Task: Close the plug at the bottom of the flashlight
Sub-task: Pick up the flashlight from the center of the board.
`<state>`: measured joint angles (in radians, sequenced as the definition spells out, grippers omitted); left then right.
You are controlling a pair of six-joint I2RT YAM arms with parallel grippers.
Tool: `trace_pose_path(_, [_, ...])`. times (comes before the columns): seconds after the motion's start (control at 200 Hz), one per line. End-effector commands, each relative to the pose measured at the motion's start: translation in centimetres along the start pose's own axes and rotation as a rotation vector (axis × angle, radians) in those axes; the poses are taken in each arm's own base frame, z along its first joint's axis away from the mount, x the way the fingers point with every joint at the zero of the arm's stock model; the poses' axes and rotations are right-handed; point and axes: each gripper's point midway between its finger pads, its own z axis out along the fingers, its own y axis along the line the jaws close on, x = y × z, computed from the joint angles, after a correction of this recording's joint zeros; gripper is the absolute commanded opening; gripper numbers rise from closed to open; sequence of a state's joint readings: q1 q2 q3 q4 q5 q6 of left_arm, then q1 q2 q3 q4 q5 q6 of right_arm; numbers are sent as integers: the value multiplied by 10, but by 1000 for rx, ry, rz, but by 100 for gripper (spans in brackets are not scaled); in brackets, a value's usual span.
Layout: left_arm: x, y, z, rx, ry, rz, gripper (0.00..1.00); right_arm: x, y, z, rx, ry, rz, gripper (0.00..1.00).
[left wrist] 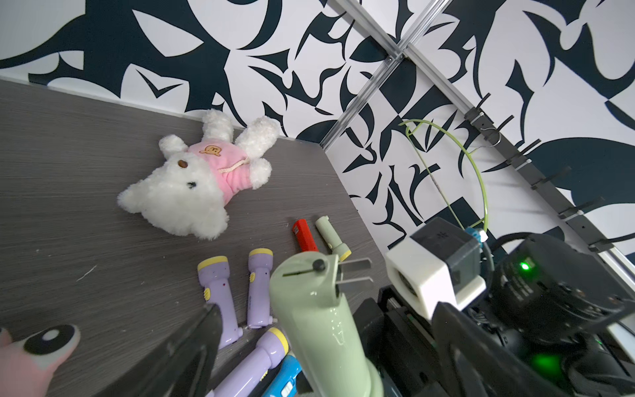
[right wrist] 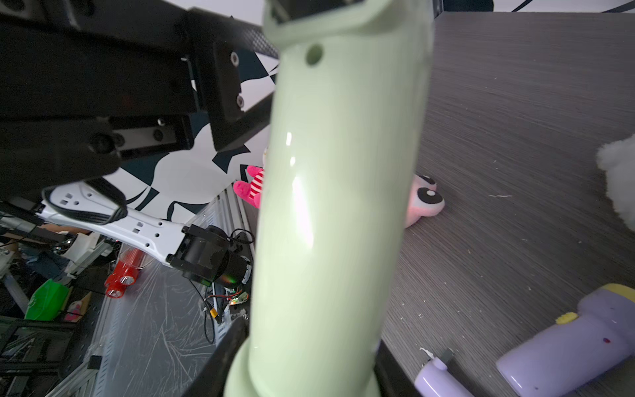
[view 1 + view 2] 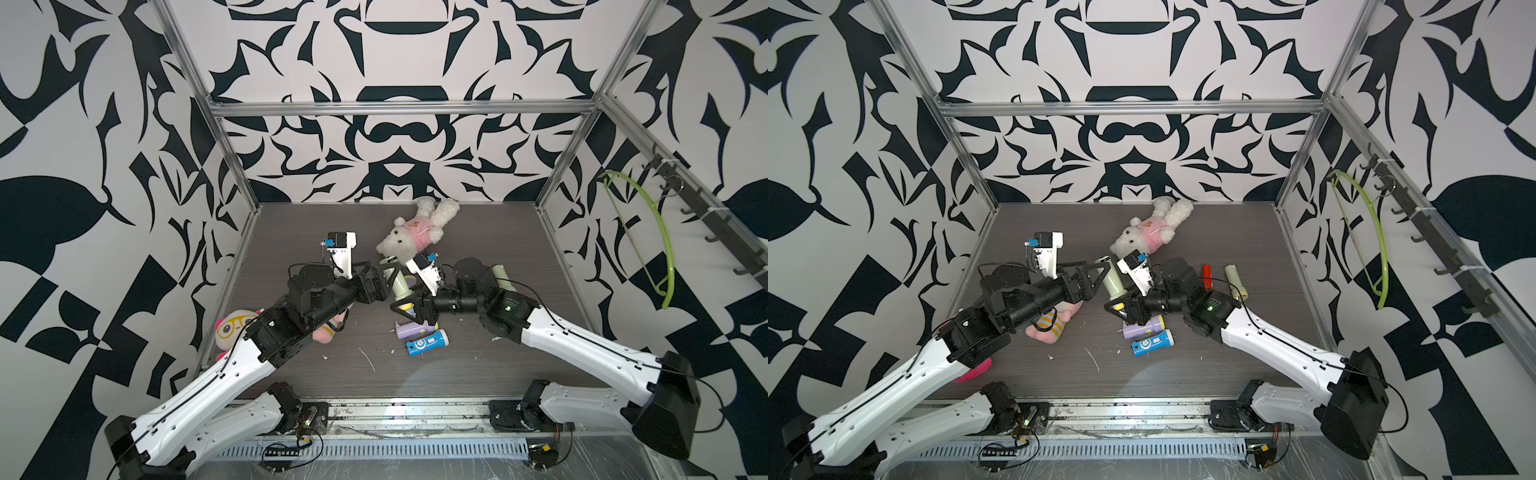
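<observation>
**Flashlight held by right claw, left claw wide around its tail**

Over the middle of the table (image 3: pixel 498 332), the pale green flashlight (image 3: pixel 397 282) hangs clear of the surface. I see it in both top views, tilted, with its tail end toward the back wall and its flared head toward me. The right gripper (image 3: pixel 409 307) is clamped on it just behind that head. In the right wrist view the body (image 2: pixel 336 206) fills the frame, rising straight out from between the jaws of the right gripper (image 2: pixel 302 371).

The left gripper (image 3: pixel 384 278) stands spread wide, straddling the tail section. In the left wrist view the flashlight (image 1: pixel 319 319) runs up between the jaws of the left gripper (image 1: pixel 323 347), with a clear gap on both sides, so nothing is touching there. The plug (image 1: pixel 355 271) sits at the tail, just beyond the fingertips. Its two metal prongs stick out sideways, not yet folded in.

Below the held flashlight on the table lie two purple flashlights (image 1: pixel 220 295) side by side, a third purple one and a blue flashlight (image 3: pixel 426 343). A red flashlight (image 1: pixel 304 235) and a second pale green flashlight (image 1: pixel 331 235) lie farther off beside each other. A white plush in a pink shirt (image 3: pixel 415 232) lies near the back wall, and a pink plush toy (image 2: pixel 424 202) rests under the left arm.
</observation>
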<state>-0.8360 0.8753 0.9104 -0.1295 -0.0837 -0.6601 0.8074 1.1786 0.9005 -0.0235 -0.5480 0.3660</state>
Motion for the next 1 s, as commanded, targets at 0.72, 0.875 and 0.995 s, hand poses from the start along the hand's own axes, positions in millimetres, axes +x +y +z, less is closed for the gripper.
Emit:
trace_pose_path(0.72, [1, -16, 0, 157, -83, 48, 100, -80, 37, -59, -294, -112, -27, 0])
trace_pose_path(0.875, [-15, -21, 5, 160, -107, 33, 99, -71, 23, -52, -155, -63, -51, 0])
trace_pose_path(0.995, [-23, -29, 17, 199, -65, -2, 100, -66, 16, -50, -112, -67, -55, 0])
